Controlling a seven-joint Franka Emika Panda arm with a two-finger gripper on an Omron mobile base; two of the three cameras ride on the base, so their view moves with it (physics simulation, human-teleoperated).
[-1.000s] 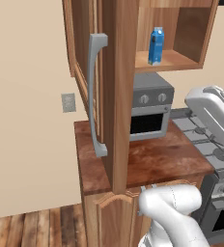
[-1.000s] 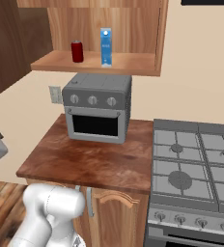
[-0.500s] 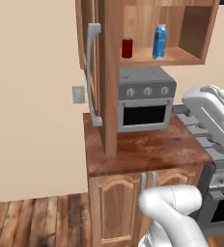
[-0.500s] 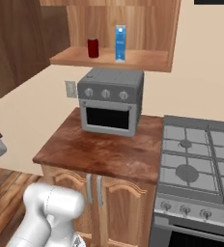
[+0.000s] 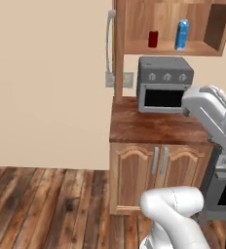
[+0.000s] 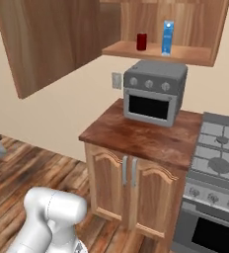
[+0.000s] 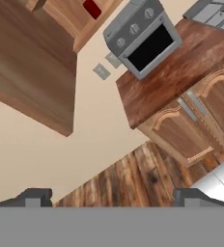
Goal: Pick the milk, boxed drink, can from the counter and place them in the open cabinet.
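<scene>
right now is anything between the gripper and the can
The can already stands on the cabinet shelf beside the milk. The gripper is well back from it, with only open air between, and the cabinet door is swung aside. Nothing visible blocks the way.

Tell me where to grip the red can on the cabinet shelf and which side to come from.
Grip the can around the middle of its round side wall, jaws horizontal, coming straight in through the open front of the cabinet. It stands upright on the shelf, so the side wall is free; the cabinet's top probably leaves little room to come from above. The milk stands apart beside it, leaving room for the jaws.
</scene>
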